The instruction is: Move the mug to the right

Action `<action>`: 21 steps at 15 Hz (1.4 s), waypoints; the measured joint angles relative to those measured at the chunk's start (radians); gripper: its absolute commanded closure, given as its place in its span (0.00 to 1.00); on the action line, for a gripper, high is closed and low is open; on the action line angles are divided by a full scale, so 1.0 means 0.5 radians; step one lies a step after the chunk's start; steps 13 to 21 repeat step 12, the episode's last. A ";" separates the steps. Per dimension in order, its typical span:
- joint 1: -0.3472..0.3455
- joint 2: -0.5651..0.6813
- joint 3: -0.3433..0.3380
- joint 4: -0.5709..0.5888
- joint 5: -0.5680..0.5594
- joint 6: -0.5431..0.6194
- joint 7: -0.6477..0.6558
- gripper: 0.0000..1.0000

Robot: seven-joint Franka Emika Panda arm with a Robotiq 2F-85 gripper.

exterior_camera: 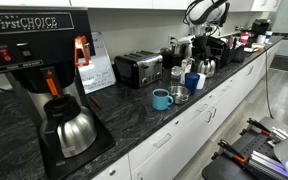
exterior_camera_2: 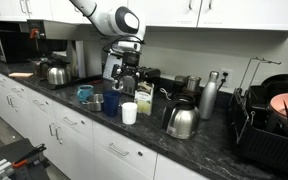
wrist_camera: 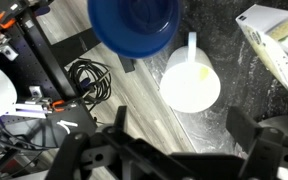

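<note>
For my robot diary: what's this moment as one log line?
stage: pre-grasp | gripper: open, empty | mug: upright on counter, not held | blue cup: beside mug

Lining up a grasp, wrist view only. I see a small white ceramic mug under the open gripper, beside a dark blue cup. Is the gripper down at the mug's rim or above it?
Observer: Above it. In an exterior view the gripper hangs over the small white ceramic mug with a visible gap, touching nothing.
Operator: What's on the mug's side away from the dark blue cup?
Observer: A rounded steel kettle, apart from the mug, with bare dark counter between them.
Operator: Anything beyond the blue cup?
Observer: A teal-blue ceramic mug stands further along the counter, apart from the cup.
</note>
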 measured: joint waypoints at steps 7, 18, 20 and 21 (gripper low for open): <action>-0.013 -0.317 0.012 -0.022 0.000 -0.427 -0.166 0.00; -0.013 -0.268 0.019 -0.022 0.000 -0.419 -0.164 0.00; -0.013 -0.268 0.019 -0.022 0.000 -0.419 -0.164 0.00; -0.013 -0.268 0.019 -0.022 0.000 -0.419 -0.164 0.00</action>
